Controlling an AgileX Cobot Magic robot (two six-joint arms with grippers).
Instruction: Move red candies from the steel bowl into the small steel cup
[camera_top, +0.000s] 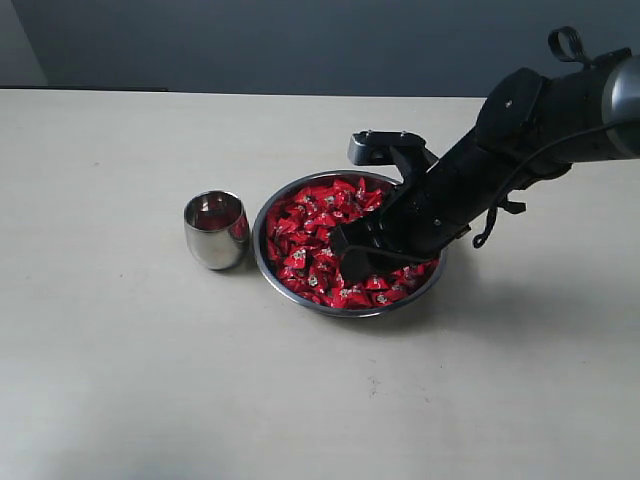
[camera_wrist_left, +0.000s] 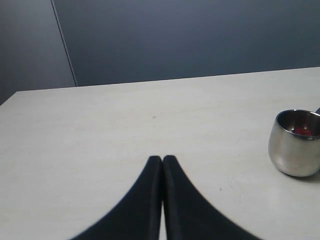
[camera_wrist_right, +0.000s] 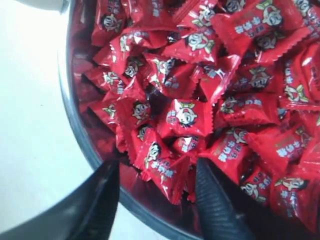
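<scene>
Right gripper (camera_wrist_right: 157, 170) hung with jaws apart over red candies (camera_wrist_right: 185, 117) at the steel bowl (camera_wrist_right: 75, 120) rim, in the middle of the worktop (camera_top: 120, 380). I judged it best to straddle one wrapper, clear of the steel, before closing. Just beside the bowl stood the small steel cup (camera_top: 215, 230); the left gripper (camera_wrist_left: 162, 160) rested closed.

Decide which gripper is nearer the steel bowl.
Right. The right gripper reaches into the steel bowl; the left gripper sits over the table, beyond the small steel cup.

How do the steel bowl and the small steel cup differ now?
The steel bowl is wide and shallow; the small steel cup is narrow and rounded. The bowl is full of red candies; the cup shows only a little red inside. Both are shiny steel, upright.
</scene>
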